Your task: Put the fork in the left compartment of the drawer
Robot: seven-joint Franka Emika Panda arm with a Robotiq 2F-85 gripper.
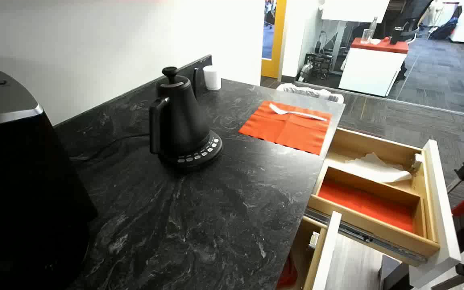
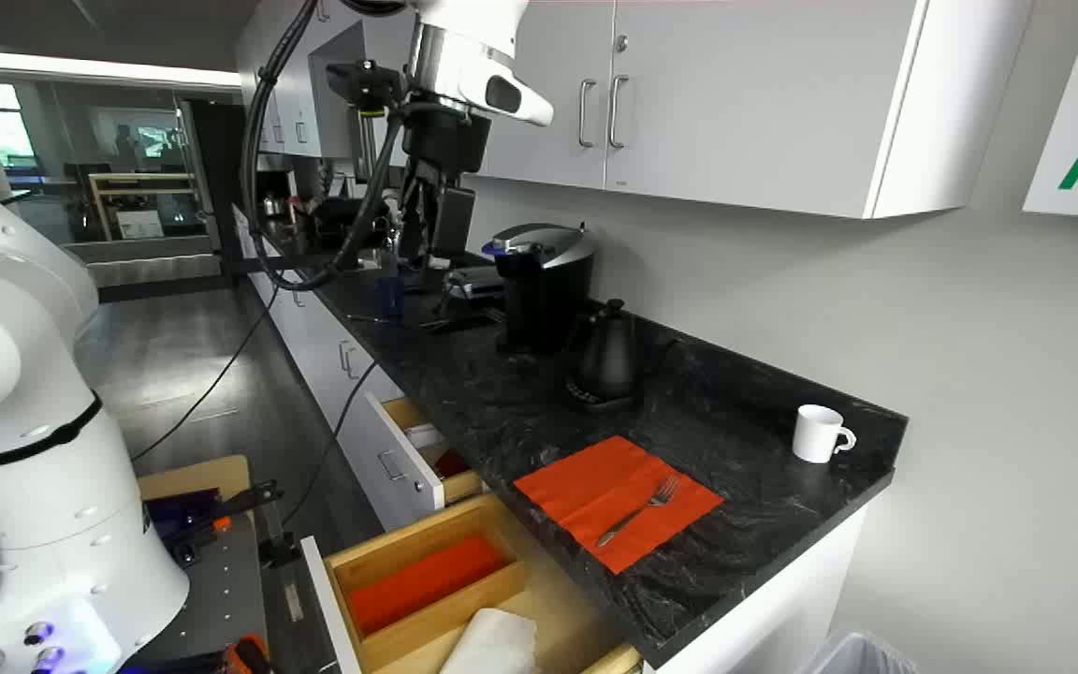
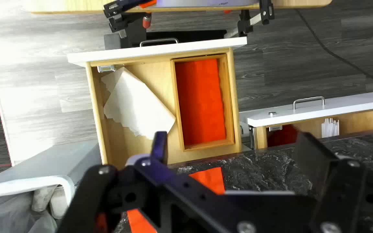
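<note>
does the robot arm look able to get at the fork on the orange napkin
Probably yes. The fork lies uncovered on the orange napkin, and the black kettle stands clear of both. The claw is open and grips nothing, though it would likely need to move over and lower first.

Both exterior views look down across the counter [image 1: 232, 201], the wrist view into the drawer [image 3: 165, 89].
</note>
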